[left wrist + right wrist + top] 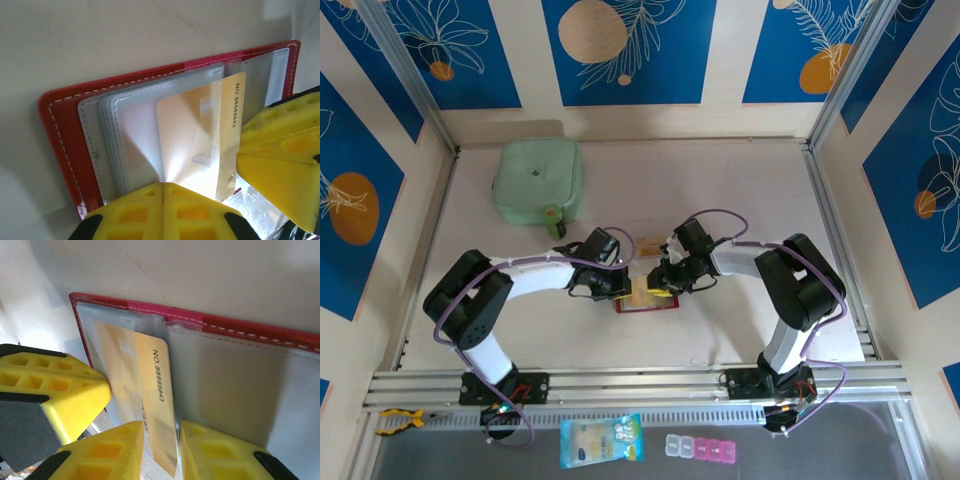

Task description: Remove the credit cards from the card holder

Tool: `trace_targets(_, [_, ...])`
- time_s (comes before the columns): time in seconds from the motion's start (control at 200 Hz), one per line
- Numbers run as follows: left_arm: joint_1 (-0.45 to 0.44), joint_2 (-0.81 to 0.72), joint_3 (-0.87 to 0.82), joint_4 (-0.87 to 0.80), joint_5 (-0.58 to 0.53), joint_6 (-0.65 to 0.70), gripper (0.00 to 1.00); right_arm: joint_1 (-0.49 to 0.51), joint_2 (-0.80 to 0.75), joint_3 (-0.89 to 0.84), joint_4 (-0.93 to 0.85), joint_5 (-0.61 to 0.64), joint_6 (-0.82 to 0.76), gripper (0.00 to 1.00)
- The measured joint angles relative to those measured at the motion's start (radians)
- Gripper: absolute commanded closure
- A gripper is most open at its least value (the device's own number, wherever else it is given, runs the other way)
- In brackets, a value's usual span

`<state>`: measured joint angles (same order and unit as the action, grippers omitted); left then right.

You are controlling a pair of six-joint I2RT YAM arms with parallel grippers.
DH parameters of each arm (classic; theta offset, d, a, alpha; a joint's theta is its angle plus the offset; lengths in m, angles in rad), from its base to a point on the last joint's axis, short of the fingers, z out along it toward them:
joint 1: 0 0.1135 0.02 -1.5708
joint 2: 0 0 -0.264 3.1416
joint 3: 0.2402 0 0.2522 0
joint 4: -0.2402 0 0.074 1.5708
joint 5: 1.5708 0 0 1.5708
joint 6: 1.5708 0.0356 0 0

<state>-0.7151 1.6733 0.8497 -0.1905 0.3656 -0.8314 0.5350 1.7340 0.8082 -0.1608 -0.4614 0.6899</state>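
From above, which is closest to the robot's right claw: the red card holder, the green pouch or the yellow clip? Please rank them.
From the right gripper:
1. card holder, just beneath it, mid-table.
2. green pouch, far left part of the table.
3. yellow clip, on the near rail, left corner.

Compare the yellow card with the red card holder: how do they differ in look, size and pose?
The yellow card is gold-yellow with a printed number; the card holder is red with white stitching. The card is smaller than the holder. The holder lies open; the card sticks partway out of one clear pocket. Both are flat rectangles.
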Motion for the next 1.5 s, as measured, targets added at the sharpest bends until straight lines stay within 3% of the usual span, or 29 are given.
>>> trace_targets(0.975, [0.000,0.006,0.006,-0.006,0.000,0.003,0.95,-0.014,-0.012,-0.012,0.008,-0.036,-0.003,0.93])
trace_targets(1.501, [0.001,0.006,0.008,-0.009,0.000,0.004,0.95,-0.060,-0.103,-0.001,-0.167,0.041,-0.118,0.95])
